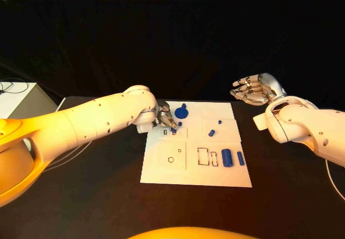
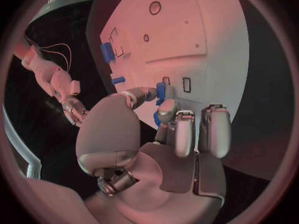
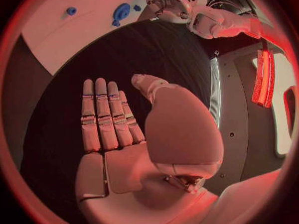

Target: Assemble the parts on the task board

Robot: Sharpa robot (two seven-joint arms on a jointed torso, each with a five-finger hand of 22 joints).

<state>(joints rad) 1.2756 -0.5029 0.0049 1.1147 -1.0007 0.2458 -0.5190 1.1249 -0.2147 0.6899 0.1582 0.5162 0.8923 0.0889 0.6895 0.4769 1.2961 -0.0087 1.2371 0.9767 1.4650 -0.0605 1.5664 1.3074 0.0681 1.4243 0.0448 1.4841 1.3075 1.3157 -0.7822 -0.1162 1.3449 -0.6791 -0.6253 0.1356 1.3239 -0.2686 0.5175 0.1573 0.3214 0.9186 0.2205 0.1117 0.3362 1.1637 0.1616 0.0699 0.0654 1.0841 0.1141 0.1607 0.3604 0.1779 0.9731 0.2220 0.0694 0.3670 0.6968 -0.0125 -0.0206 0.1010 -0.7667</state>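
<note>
The white task board (image 1: 198, 169) lies in the middle of the black table. My left hand (image 1: 164, 118) hovers over the board's far left corner and pinches a small blue part (image 2: 161, 91) between thumb and a finger, just above two small rectangular slots (image 1: 169, 132). My right hand (image 1: 252, 89) is raised off the board's far right corner, fingers straight and side by side (image 3: 102, 115), holding nothing. Loose on the board are a round blue piece (image 1: 181, 112), a short blue peg (image 1: 212, 133), a blue cylinder (image 1: 227, 157) and a slim blue bar (image 1: 240, 158).
A white box (image 1: 18, 102) with cables stands at the table's far left edge. Bare black table (image 1: 287, 199) surrounds the board. The board also has a round hole (image 1: 170, 159) and larger rectangular outlines (image 1: 203, 156).
</note>
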